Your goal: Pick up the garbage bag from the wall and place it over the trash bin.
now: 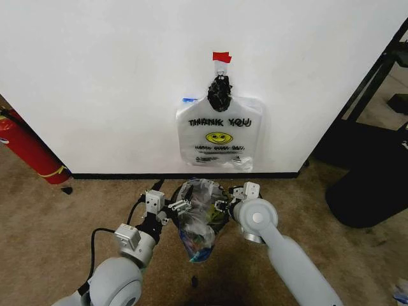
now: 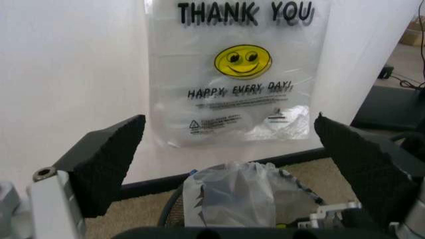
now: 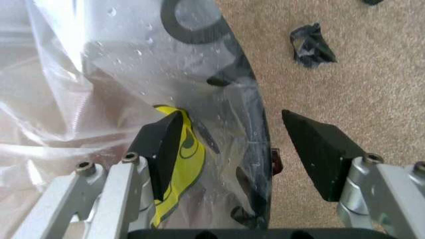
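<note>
The garbage bag [image 1: 197, 229], crinkly clear plastic with blue patches low down, is draped over the trash bin, whose black rim [image 2: 171, 206] peeks out under it. My left gripper [image 1: 167, 207] is open just left of the bag, its pads [image 2: 106, 164] wide apart with nothing between them. On the bag's right side my right gripper [image 1: 229, 203] is open too; in the right wrist view it [image 3: 242, 149] straddles the bin's dark rim [image 3: 256, 124], one finger [image 3: 166, 147] against the bag film [image 3: 99, 74] by the yellow print, the other outside over the carpet.
A like "THANK YOU" smiley bag [image 1: 220, 137] hangs on the white wall from a hook under red tape [image 1: 221, 57]. A red fire extinguisher [image 1: 25, 150] leans at the far left. Dark furniture [image 1: 370, 185] stands at the right. A black scrap [image 3: 311, 44] lies on the carpet.
</note>
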`<state>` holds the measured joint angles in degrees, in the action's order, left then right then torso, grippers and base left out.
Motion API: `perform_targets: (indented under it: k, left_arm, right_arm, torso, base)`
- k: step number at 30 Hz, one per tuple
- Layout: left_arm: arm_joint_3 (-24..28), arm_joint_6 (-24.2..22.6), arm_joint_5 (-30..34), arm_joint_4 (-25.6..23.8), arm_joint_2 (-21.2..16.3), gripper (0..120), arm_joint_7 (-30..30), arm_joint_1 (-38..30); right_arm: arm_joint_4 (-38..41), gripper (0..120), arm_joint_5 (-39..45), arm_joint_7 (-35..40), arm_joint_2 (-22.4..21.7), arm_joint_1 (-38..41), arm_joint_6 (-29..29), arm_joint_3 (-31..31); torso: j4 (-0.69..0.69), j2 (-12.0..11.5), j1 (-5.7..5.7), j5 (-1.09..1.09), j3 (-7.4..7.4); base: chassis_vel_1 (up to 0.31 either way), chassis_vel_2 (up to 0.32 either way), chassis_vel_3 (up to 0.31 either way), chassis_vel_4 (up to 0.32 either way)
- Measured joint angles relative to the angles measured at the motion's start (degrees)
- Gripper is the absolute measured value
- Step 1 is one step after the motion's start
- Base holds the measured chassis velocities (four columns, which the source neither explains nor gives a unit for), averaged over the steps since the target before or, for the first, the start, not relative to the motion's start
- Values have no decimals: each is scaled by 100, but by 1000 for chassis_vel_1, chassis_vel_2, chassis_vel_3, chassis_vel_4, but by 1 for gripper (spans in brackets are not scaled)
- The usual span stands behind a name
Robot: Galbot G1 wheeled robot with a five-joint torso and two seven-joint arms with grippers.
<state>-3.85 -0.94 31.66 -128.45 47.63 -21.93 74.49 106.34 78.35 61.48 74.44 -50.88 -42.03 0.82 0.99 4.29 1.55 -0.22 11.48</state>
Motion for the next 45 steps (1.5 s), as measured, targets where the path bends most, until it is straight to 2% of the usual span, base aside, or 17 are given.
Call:
perform_targets:
  k: [2,5,6,9,14,15,18,27,36,45]
  left_arm:
    - [1,0,0,-6,2,100,-2,0]
    - [1,2,0,-24,-6,100,-7,-2]
    - [1,2,1,-31,-12,100,-11,-1]
    - [1,3,3,-36,-19,100,-16,7]
    - [19,4,11,-34,-15,100,-21,0]
    - [19,4,11,-34,-15,100,-21,0]
    - [22,4,14,-35,-12,100,-24,-1]
    - [41,4,36,-20,3,100,-33,19]
    - [55,-10,28,-62,-2,100,-31,43]
    - [151,-212,140,-420,-233,100,36,-16]
  right_arm:
    - [-22,58,-15,-1,15,-1,0,0]
    - [-62,47,-30,-8,24,-2,1,0]
    - [-65,40,-31,-15,19,-3,1,0]
    - [-65,34,-31,-23,20,-11,2,0]
    - [-66,12,-41,-9,91,-4,2,-25]
    - [-66,12,-41,-9,91,-4,2,-25]
    - [-56,0,-69,33,95,-4,3,-30]
    - [-41,0,-106,-10,104,-48,8,108]
    - [287,0,-325,-589,198,-411,74,481]
    - [719,0,-1458,-1642,257,-947,582,870]
  torso:
    - [0,0,0,0,0]
    - [0,0,0,0,0]
    - [0,0,0,0,0]
    - [0,0,0,0,0]
    - [0,0,0,0,0]
    - [0,0,0,0,0]
    - [0,0,0,0,0]
    - [0,0,-1,0,0]
    - [0,0,-1,-1,0]
    - [-1,0,-1,-1,0]
  base:
    - [0,0,0,0]
    - [0,0,0,0]
    - [0,0,0,0]
    - [0,0,0,0]
    - [0,0,0,0]
    - [0,0,0,0]
    - [0,0,0,0]
    - [0,0,0,0]
    - [0,0,0,0]
    - [0,0,0,0]
